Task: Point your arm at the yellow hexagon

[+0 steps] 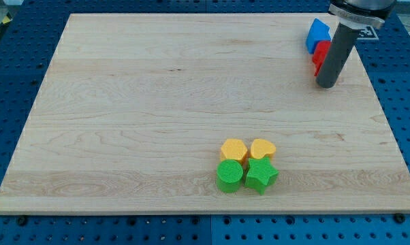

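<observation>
The yellow hexagon [233, 149] sits low on the wooden board [123, 102], right of centre, touching a yellow heart [263, 148] on its right. A green round block [229, 176] lies just below the hexagon and a green star [261, 175] just below the heart. My tip [325, 84] is at the view's upper right, far from the hexagon, up and to its right. The rod stands right beside a red block [320, 54] and a blue block [317, 33].
The board lies on a blue perforated table [14, 61]. The red and blue blocks are close to the board's top right corner; the rod hides part of the red one.
</observation>
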